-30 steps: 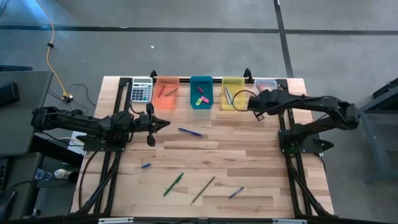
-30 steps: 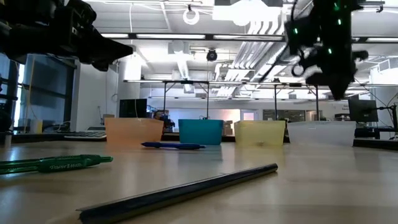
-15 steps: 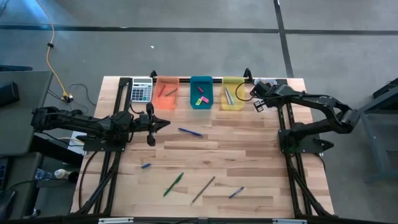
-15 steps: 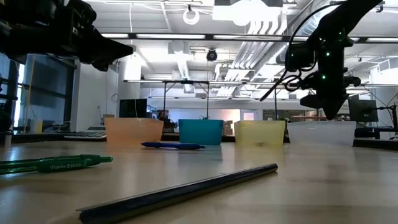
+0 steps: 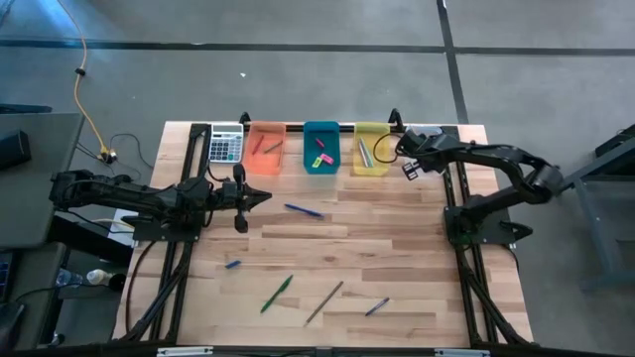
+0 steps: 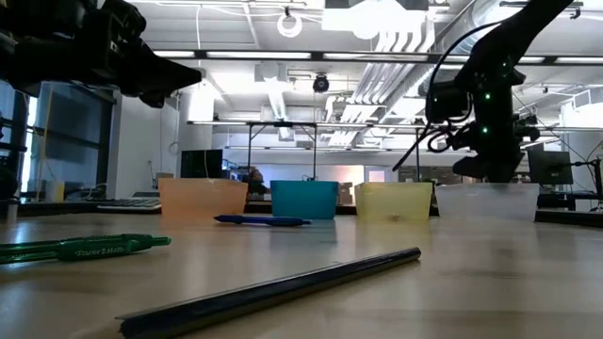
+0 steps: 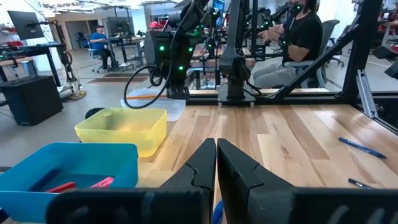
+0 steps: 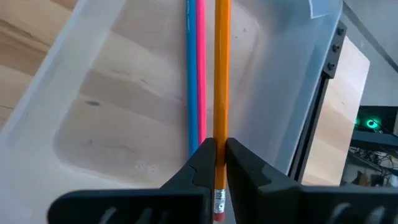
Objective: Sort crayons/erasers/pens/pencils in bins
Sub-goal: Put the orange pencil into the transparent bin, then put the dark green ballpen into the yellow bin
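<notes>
Orange, thin and straight, the pencil [image 8: 222, 74] was clamped between the two dark fingers of the right gripper [image 8: 216, 163], its eraser end showing just below the fingertips and its shaft running out over the clear translucent plastic bin [image 8: 93, 106]. Inside that clear bin lay a thin blue stick [image 8: 191, 68] and a thin pink stick [image 8: 200, 68], side by side and touching, just beside the held pencil. In the high view the right gripper [image 5: 415, 151] sat over the clear bin at the back right of the light wooden slatted table [image 5: 417, 258]. Next in the row came the yellow bin [image 5: 371, 149], then the teal-blue bin [image 5: 319, 147] holding bright pink and yellow-green erasers [image 5: 319, 157], then the orange bin [image 5: 265, 148], with a grey calculator [image 5: 225, 145] at the row's left end. Left gripper [image 5: 260, 196] hovered over the table's left side in front of the orange bin, fingers pressed together on nothing. Loose on the table: a blue pen [image 5: 303, 209] near the left gripper, a short blue stick [image 5: 232, 264] toward the left edge, a green pen [image 5: 277, 294], a dark brown-grey pencil [image 5: 324, 301] and another blue pen [image 5: 376, 307] along the front. A seated person [image 7: 292, 37] showed beyond the table in the left wrist view.
</notes>
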You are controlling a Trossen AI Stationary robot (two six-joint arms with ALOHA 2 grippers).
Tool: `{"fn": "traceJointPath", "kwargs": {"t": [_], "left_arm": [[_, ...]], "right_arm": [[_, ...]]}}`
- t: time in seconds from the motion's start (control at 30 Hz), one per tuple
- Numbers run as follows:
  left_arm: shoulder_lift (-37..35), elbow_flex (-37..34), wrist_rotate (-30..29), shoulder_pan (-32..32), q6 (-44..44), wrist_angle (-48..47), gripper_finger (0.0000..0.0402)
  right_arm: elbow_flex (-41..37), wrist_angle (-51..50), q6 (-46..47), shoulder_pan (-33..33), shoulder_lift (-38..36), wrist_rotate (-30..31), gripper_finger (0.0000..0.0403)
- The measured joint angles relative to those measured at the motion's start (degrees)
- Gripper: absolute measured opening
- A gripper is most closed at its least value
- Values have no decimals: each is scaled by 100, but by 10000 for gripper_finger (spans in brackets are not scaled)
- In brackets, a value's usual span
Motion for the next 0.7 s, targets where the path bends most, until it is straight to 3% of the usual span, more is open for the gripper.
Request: {"fn": "traceJointPath", "kwargs": {"t": [0.27, 0.57, 0.7], "left_arm": [[0, 0, 0, 0, 63, 0, 7], [1, 0, 0, 2, 98, 0, 7], [1, 0, -4, 2, 193, 0, 7]], "right_arm": [[2, 8, 6, 0, 189, 10, 18], [51, -168, 251, 73, 104, 20, 101], [304, -618, 397, 280, -154, 90, 118]]}}
